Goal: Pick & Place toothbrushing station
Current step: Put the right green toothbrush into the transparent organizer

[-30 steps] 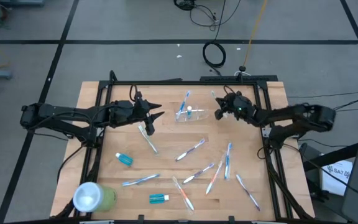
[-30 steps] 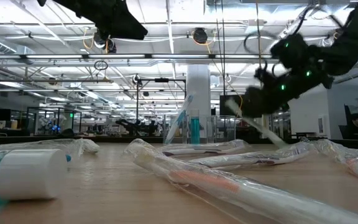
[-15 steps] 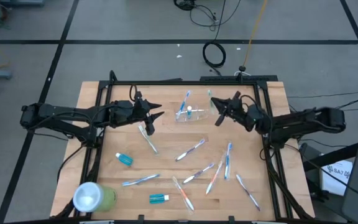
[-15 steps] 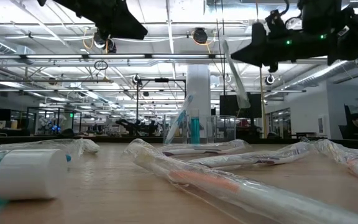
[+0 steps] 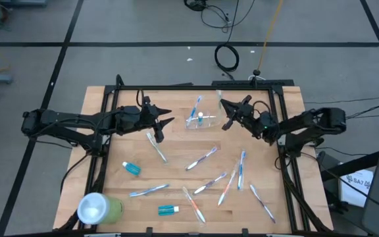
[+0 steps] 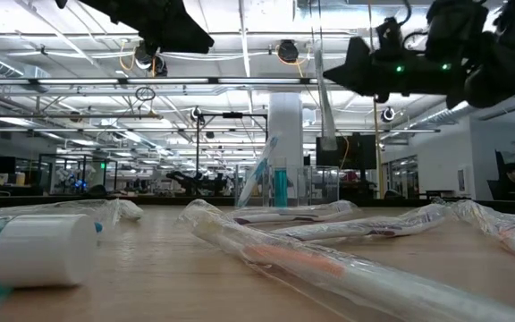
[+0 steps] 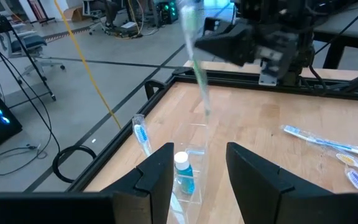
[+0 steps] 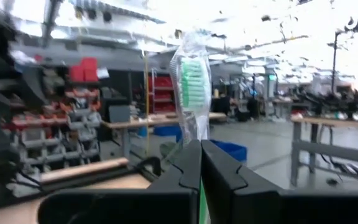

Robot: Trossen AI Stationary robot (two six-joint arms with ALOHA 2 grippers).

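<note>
The clear cup (image 5: 197, 121) stands on the counter (image 5: 97, 138) near the middle of its far edge, holding a toothbrush and a small tube. The right gripper (image 5: 226, 113) hangs in the air just right of the cup, clamped on a wrapped green-bristled toothbrush (image 8: 192, 102) that stands nearly upright. The left gripper (image 5: 165, 118) hovers left of the cup, fingers parted and empty, with bare counter between them. Loose wrapped toothbrushes (image 5: 201, 158) lie toward the near edge.
</note>
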